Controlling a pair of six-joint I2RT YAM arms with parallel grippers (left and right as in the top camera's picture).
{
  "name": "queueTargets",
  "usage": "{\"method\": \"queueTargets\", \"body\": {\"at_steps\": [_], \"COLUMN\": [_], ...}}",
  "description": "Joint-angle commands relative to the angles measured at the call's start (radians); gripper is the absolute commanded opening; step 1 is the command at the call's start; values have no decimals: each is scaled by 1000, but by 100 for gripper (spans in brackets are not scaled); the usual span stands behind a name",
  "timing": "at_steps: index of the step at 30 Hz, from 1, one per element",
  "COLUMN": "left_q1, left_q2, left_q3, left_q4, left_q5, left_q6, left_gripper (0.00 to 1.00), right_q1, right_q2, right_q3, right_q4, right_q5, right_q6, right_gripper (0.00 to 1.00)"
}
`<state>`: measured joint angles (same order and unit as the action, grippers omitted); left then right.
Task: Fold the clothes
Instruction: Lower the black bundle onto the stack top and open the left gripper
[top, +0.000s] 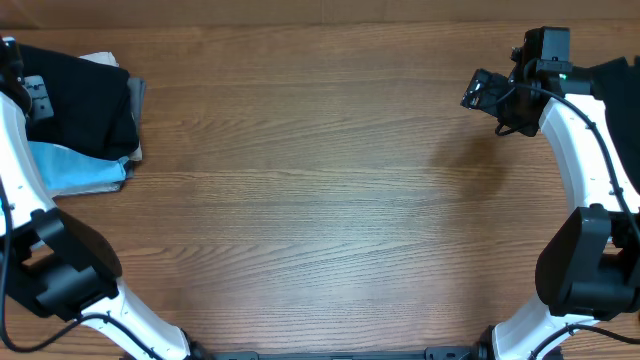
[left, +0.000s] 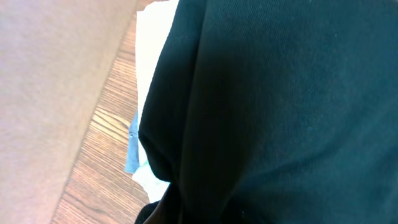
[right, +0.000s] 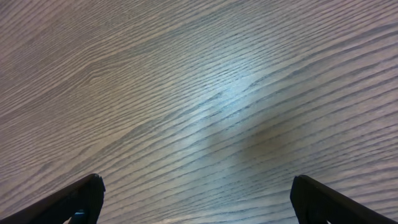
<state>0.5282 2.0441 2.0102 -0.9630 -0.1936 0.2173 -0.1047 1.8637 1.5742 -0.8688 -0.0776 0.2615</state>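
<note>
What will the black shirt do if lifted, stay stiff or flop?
Probably flop: the black shirt lies in soft, rumpled folds. Being thin cloth, it likely drapes from wherever it's held. It might tug the light-blue shirt underneath along.

Overhead camera: fixed above the desk (top: 320, 200), looking straight down from far enough to take in most of its top.

Left wrist camera: very close to the black garment (left: 280, 112), which fills most of the frame. A strip of desk shows at left.

Right wrist camera: angled down at bare desk from close range, with the fingertips of the right tool (right: 202, 202) at the bottom corners.

All three views share the desk. The overhead and left wrist views also share the garment.
</note>
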Motion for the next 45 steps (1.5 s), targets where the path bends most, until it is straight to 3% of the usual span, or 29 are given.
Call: {"method": "queueTargets", "body": {"at_steps": [1, 11, 12, 13, 14, 16, 17, 19, 22, 25, 26, 28, 29, 31, 37, 42, 45], "left_q1": [18, 78, 82, 87, 90, 95, 97, 100, 104, 104, 104, 107, 108, 108, 114, 169, 200], "left_q2": [57, 87, 88, 90, 90, 90, 90, 89, 68, 34, 24, 5, 2, 2, 24, 24, 30], "left_q3": [29, 29, 29, 29, 29, 29, 29, 29, 30, 30, 30, 30, 30, 30, 19, 19, 19], "left_q4": [21, 87, 83, 77, 71, 57, 54, 52, 41, 35, 31, 3, -14, -66, -136, -66, -25], "left_q5": [11, -18, -16, -15, -15, -16, -16, -16, -14, 65, 124, 247, 302, 390, 410, 465, 544], "left_q6": [-5, -83, -93, -107, -123, -144, -147, -156, -230, -271, -269, -266, -266, -266, -266, -352, -340], "left_gripper": [4, 6, 14, 34, 41, 31, 32, 42, 48, 66, 64, 49, 24, 4, 4, 4, 4], "right_q1": [-2, -2, -2, -2, -2, -2, -2, -2, -2, -2, -2, -2, -2, -2, -2, -2, -2], "right_q2": [-1, -1, -1, -1, -1, -1, -1, -1, -1, -1, -1, -1, -1, -1, -1, -1, -1], "right_q3": [2, 2, 2, 2, 2, 2, 2, 2, 2, 2, 2, 2, 2, 2, 2, 2, 2], "right_q4": [2, 2, 2, 3, 2, 2, 2, 3, 2, 3, 2, 2, 2, 2, 2, 2, 2], "right_q5": [6, 6, 6, 6, 6, 6, 6, 6, 6, 6, 6, 6, 6, 6, 6, 6, 6], "right_q6": [2, 2, 2, 2, 2, 2, 2, 2, 2, 2, 2, 2, 2, 2, 2, 2, 2], "right_gripper": [100, 100, 100, 100, 100, 100, 100, 100, 100, 100, 100, 100, 100, 100, 100, 100, 100]}}
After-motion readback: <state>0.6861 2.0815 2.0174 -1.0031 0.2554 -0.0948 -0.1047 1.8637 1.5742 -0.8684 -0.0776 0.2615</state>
